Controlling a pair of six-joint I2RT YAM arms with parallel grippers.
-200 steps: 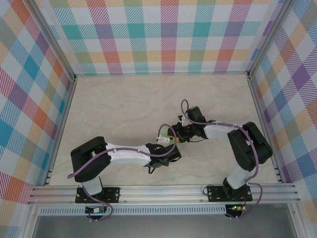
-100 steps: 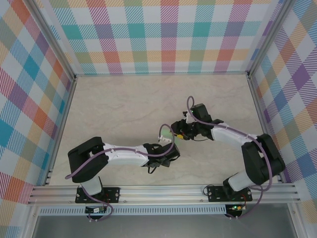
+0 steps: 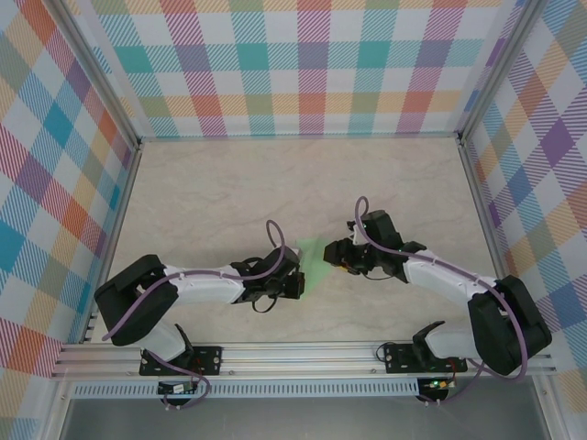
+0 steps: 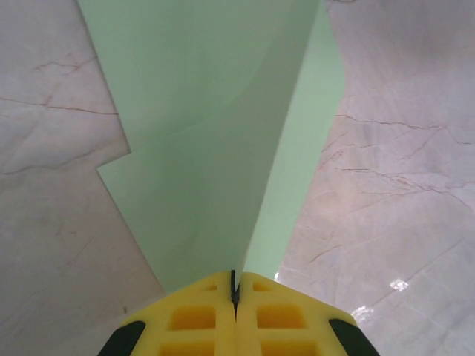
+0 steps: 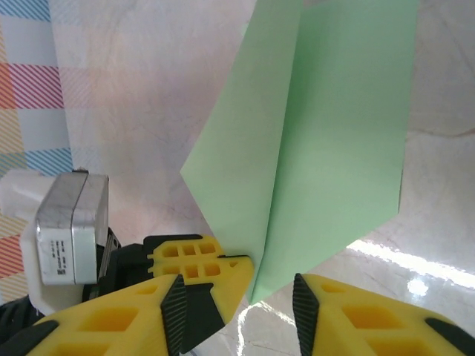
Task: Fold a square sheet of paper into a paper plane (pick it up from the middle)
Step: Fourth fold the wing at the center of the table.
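Note:
The square sheet of paper (image 3: pixel 312 256) is pale green and folded along a centre crease into a pointed paper plane shape; it stands up off the table. My left gripper (image 3: pixel 300 278) is shut on its lower folded edge. In the left wrist view the yellow pads (image 4: pixel 200 319) meet on the crease of the paper (image 4: pixel 215 133), which rises away from them. My right gripper (image 3: pixel 336 256) stands open just right of the paper. The right wrist view has the paper's corner (image 5: pixel 319 148) hanging between my open right gripper (image 5: pixel 237 297), touching neither pad, with the left fingers (image 5: pixel 194 258) beside it.
The marble-look table (image 3: pixel 220 202) is walled by checked panels on three sides, with aluminium rails (image 3: pixel 303 353) along the near edge. Both arms reach toward the middle front, their wrists close together. Purple cables loop over each forearm.
My left gripper has shut on the paper. The right gripper has shifted right and nearer, and the green paper now shows between the two.

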